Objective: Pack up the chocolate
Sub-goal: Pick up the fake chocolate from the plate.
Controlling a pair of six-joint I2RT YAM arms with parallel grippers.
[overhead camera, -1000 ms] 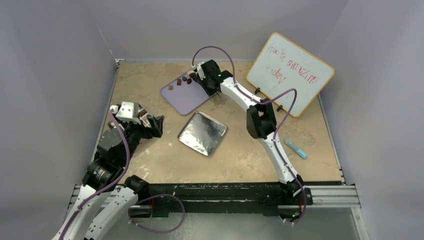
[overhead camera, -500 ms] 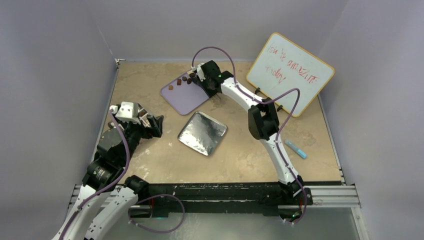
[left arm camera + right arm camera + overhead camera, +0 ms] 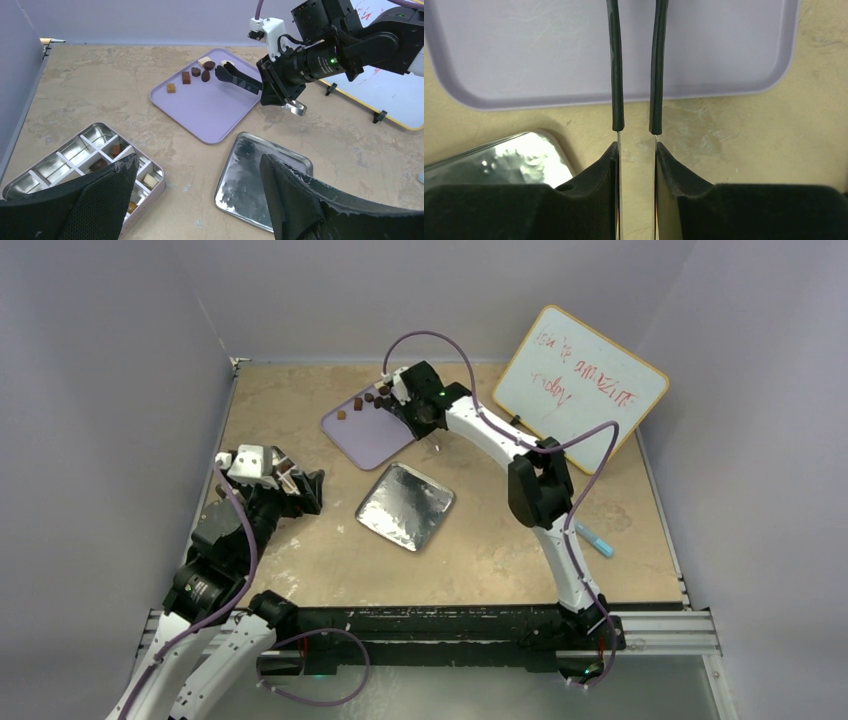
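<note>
Chocolate (image 3: pixel 196 71) sits in a row on the lilac tray (image 3: pixel 210 115) near the far edge of the desk (image 3: pixel 90 95). Right pincer (image 3: pixel 223 71) is narrow just beside it, grip unclear. Left pincer (image 3: pixel 197 167) gapes wide.

White arm links (image 3: pixel 485 435), black joints (image 3: pixel 535 495), purple cables (image 3: pixel 430 335), green LED (image 3: pixel 331 61), broad black end effector fingers (image 3: pixel 614 65)
</note>
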